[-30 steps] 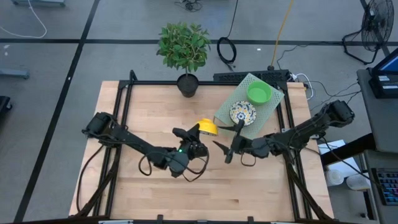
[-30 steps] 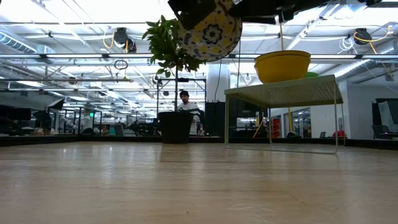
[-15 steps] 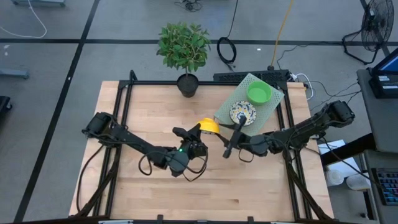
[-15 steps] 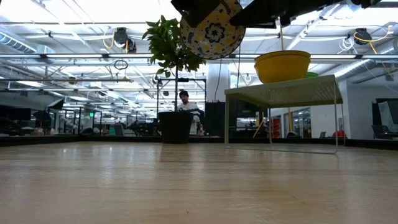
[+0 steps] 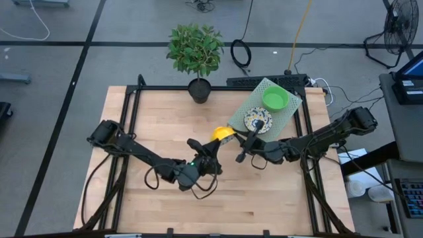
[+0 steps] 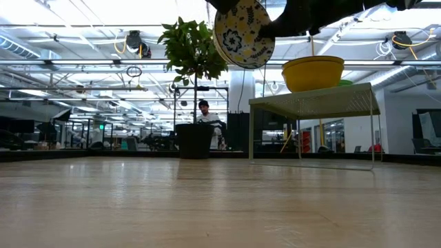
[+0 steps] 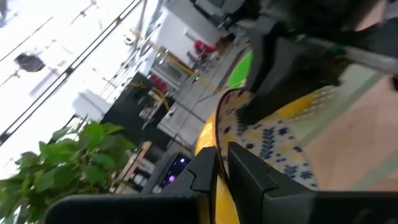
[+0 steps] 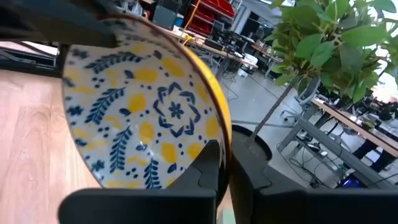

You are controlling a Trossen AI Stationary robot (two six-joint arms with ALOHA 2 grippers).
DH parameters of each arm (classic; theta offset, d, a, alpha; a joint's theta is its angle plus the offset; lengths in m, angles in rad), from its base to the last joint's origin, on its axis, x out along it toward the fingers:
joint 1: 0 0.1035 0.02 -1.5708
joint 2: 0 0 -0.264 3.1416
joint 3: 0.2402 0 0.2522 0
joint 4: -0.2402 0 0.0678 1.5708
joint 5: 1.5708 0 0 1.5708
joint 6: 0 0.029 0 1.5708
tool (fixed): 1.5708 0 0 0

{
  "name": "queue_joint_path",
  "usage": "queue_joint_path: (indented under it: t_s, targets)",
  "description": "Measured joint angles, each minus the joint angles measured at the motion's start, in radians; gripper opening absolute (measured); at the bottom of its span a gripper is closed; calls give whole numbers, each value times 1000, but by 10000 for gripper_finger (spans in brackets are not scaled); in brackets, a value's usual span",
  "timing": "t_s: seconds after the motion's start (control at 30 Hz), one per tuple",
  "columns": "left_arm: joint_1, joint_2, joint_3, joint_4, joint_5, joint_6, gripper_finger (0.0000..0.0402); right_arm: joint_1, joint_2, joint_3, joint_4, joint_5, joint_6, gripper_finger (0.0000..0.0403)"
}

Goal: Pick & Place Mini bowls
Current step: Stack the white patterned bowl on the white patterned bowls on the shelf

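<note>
Both arms meet mid-desk (image 5: 152, 125), holding one floral bowl (image 6: 240, 33) between them. It hangs tilted on edge, well above the wood, near the shelf (image 5: 250, 108); in the high view mostly its yellow outside (image 5: 222, 133) shows.

Left pincer (image 7: 222, 163): clamped on the bowl rim, one finger each side of the wall. Right pincer (image 8: 224, 163): also clamped on the rim, patterned inside facing its camera. Two grips on one bowl reads as a handover from arm to arm, probably because the shelf sits on the right arm's side; the left arm is giving.

Other bowls: green bowl (image 5: 275, 99) and a second floral bowl (image 5: 258, 120) sit on the shelf top, apart from each other. Low view shows a yellow-looking bowl (image 6: 313, 73) on the shelf with a green edge behind it. The rest of the bowls aren't visible.

Plant pot (image 5: 199, 89) stands at the desk's far edge, away from the action. A person (image 6: 204, 110) sits far back in the room.

Risk: an edge grip on a tilted ceramic bowl is thin; if one pincer releases early it could swing or slip.
</note>
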Motion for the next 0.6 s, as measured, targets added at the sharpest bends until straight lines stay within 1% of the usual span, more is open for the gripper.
queue_joint_path:
  t_s: [0.17, 0.33, 0.43, 0.6]
  targets:
    - [-26, 0, 0, -3, 30, -14, 34, 2, 0, 0, -3, -26, -9, 1]
    - [-60, -6, 0, 1, 140, 9, 35, 4, 3, -3, -36, -65, -21, 0]
    - [-74, -11, 0, 8, 192, 7, 36, -3, 4, -4, -49, -134, 14, 0]
    - [-94, -37, 0, 16, 208, -22, 36, -19, 2, -3, -54, -193, 53, 0]
